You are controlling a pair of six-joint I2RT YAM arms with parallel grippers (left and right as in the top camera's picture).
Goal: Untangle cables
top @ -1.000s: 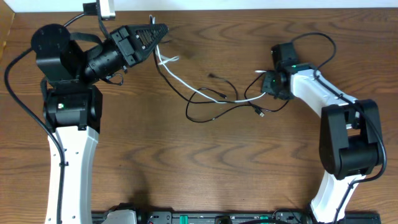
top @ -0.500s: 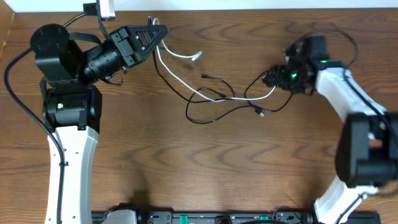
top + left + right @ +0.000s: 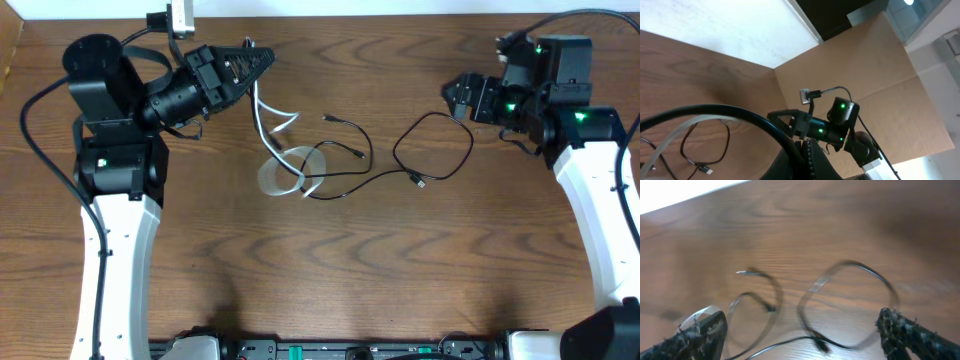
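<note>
The left gripper (image 3: 258,56), raised at the far left, is closed on the upper end of the white cord (image 3: 260,120), which hangs down to a blurred loop on the table (image 3: 350,270). The black cord (image 3: 420,180) lies in loose loops at mid-table, crossing the white loop's right edge. The right gripper (image 3: 462,97) is at the far right with its jaws spread wide and empty, and the black cord is below it in its wrist view.

Dark wood-grain table (image 3: 330,270), brown cardboard panel (image 3: 865,65), bright white backdrop (image 3: 715,30)
</note>
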